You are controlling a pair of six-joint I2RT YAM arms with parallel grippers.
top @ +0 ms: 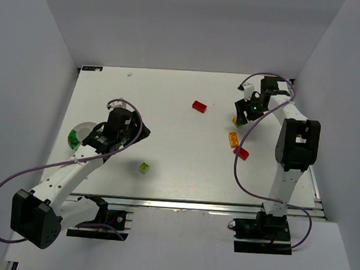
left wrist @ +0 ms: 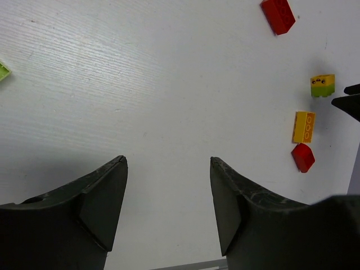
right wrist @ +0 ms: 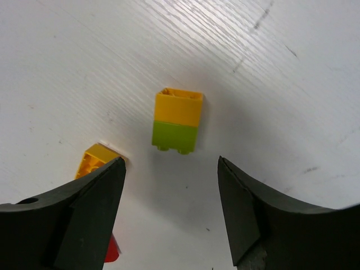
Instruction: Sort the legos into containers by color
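The white round dish point(top: 75, 129) sits at the left, partly hidden by my left arm, with something green inside. My left gripper point(top: 115, 136) is open and empty beside it; its fingers point(left wrist: 167, 163) frame bare table. A lime brick point(top: 144, 167) lies near the front. A red brick point(top: 199, 106) lies mid-table. My right gripper point(top: 242, 111) is open and empty, just short of a yellow brick stacked on a lime one point(right wrist: 176, 120). An orange-yellow brick point(top: 233, 139) and a red brick point(top: 241, 153) lie close by; the orange-yellow one point(right wrist: 95, 158) touches the left finger's edge in view.
White walls close the table on the left, right and back. A metal rail runs along the front edge point(top: 193, 205). The left wrist view shows the right-hand bricks point(left wrist: 304, 127) and the tips of my right gripper point(left wrist: 349, 104).
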